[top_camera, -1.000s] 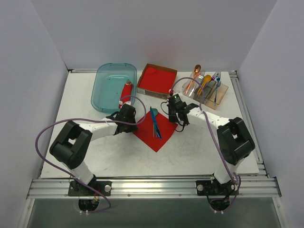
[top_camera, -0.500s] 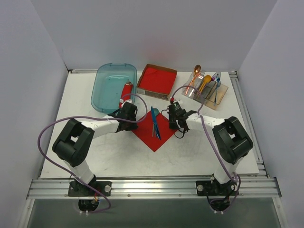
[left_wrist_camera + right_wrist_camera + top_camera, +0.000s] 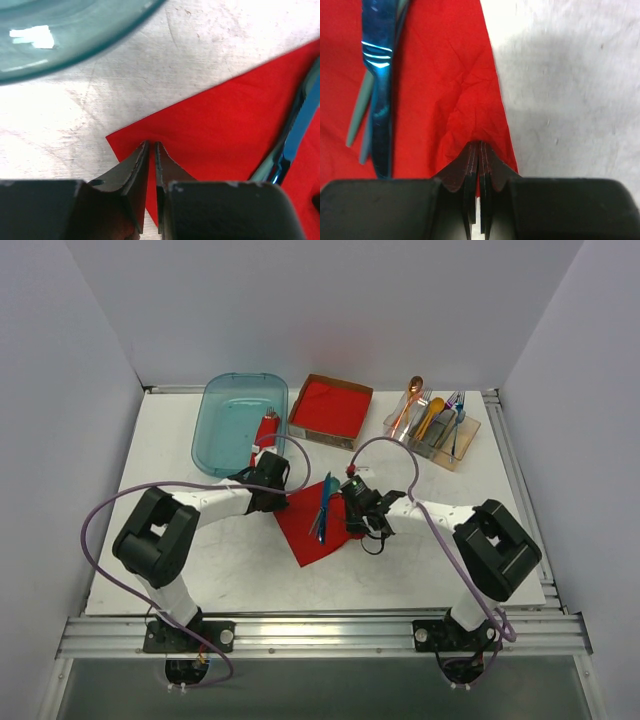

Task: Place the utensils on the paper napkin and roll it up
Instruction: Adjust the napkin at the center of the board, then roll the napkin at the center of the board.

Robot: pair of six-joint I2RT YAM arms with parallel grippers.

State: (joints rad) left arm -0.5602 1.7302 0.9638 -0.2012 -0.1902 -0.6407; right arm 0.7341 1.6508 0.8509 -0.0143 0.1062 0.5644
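The right tool (image 3: 479, 146) is clamped on the crumpled edge of the paper napkin (image 3: 445, 75), where the utensils (image 3: 379, 75) lie.

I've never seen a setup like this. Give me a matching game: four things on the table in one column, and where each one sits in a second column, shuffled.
Things:
1. blue plastic utensil
2. orange plastic spoon
3. thick red napkin stack
4. teal see-through plastic tub

Places:
A. inside the brown cardboard box
B. back left of the white table
C. lying on the thin red paper napkin
D. standing in the clear holder, back right

Pairs: 1-C, 2-D, 3-A, 4-B
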